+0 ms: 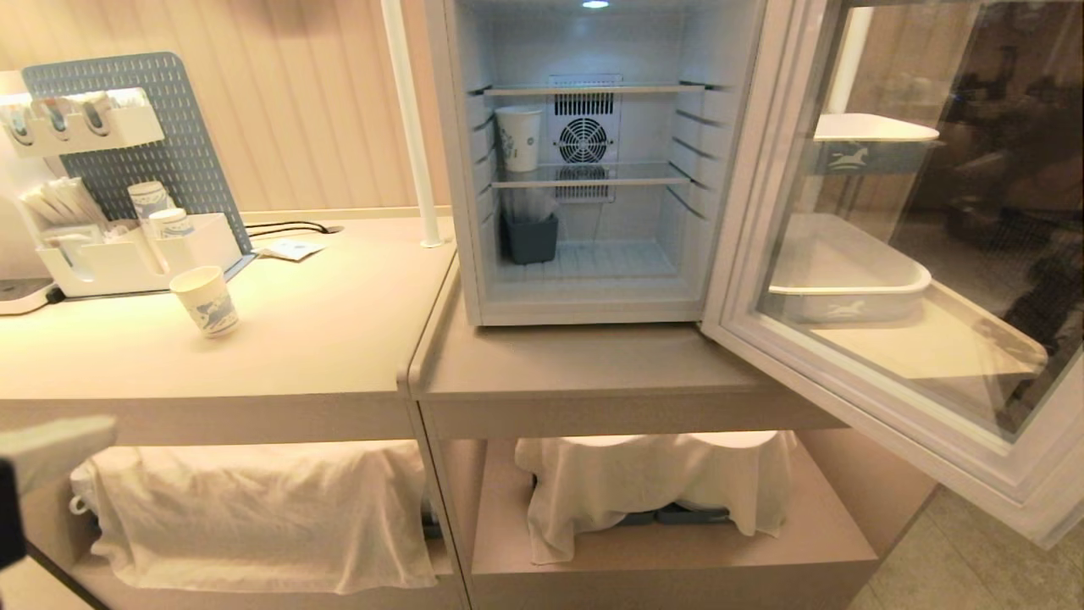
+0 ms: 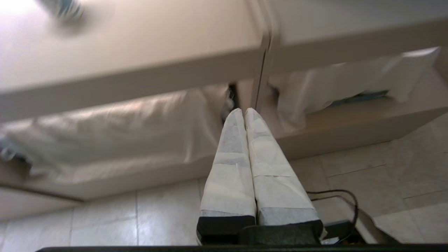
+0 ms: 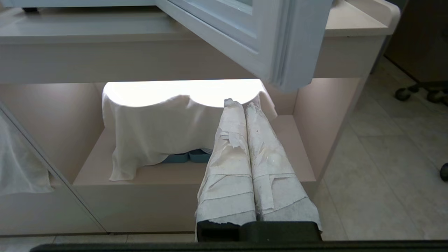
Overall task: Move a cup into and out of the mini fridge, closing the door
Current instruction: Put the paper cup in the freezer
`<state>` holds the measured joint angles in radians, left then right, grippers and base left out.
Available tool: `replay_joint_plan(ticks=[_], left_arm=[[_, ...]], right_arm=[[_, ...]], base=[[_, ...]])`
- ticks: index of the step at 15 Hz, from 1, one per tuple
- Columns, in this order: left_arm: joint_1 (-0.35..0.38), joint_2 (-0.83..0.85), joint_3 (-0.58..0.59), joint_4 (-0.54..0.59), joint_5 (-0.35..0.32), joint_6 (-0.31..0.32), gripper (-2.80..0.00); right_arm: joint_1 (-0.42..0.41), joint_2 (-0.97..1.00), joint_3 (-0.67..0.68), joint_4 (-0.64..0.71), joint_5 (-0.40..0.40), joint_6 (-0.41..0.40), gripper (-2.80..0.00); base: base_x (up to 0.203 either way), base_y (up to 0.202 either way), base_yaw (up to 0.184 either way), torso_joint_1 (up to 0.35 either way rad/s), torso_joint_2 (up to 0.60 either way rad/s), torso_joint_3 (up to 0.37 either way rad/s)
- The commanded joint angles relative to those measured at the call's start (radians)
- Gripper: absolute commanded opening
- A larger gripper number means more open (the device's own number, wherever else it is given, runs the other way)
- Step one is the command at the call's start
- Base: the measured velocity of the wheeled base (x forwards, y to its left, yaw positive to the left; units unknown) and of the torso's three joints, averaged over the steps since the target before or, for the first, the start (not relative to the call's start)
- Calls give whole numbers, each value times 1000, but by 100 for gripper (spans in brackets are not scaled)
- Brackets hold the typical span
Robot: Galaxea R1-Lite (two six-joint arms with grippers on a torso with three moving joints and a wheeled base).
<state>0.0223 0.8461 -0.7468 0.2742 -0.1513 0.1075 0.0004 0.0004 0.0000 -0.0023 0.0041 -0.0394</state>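
Note:
The mini fridge (image 1: 593, 292) stands on the right counter, lit inside. Its door (image 1: 745, 212) is swung wide open to the right, and its lower corner (image 3: 280, 42) shows in the right wrist view. One white paper cup (image 1: 206, 301) with blue print stands upright on the left counter and shows blurred as the cup (image 2: 66, 8) in the left wrist view. A second like cup (image 1: 518, 138) stands on the fridge's middle shelf. My left gripper (image 1: 93, 434) (image 2: 244, 110) is shut and empty, low at the left, in front of the counter's edge. My right gripper (image 3: 238, 103) is shut and empty below the counter.
A white organizer (image 1: 127, 263) with stacked cups and a grey pegboard (image 1: 169, 127) stand at the back left. A dark bin (image 1: 529, 237) sits on the fridge floor. White cloths (image 1: 254, 508) (image 1: 652, 483) cover the lower shelves. A white tray (image 1: 847, 284) lies behind the door glass.

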Motion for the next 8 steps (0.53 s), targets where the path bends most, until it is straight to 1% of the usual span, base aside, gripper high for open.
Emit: replay_joint_plan(ticks=[1, 2, 3, 4, 5, 6, 7, 8], left_arm=[[76, -335, 257, 12, -20, 16, -280], [78, -415, 356, -6, -44, 25, -280], [76, -488, 435, -34, -83, 40, -280], [72, -543, 512, -78, -109, 74, -280], [66, -568, 587, -157, -83, 98, -280], [59, -571, 653, -221, -2, 97, -280], [47, -582, 719, -269, 78, 79, -280], [29, -621, 752, -286, 107, 33, -280]], right_arm=[[1, -1, 0, -1, 1, -1, -280], [1, -1, -1, -1, 1, -1, -280], [1, 0, 0, -1, 1, -1, -280], [1, -1, 0, -1, 1, -1, -280], [1, -2, 0, -1, 1, -1, -280], [1, -2, -1, -1, 1, -1, -280], [1, -1, -2, -1, 1, -1, -280], [1, -2, -1, -1, 1, -1, -280]], base=[[0, 0, 0, 0, 0, 0], [0, 0, 0, 0, 0, 0], [0, 0, 0, 0, 0, 0], [0, 0, 0, 0, 0, 0], [0, 0, 0, 0, 0, 0], [0, 0, 0, 0, 0, 0], [0, 0, 0, 0, 0, 0], [0, 0, 0, 0, 0, 0]])
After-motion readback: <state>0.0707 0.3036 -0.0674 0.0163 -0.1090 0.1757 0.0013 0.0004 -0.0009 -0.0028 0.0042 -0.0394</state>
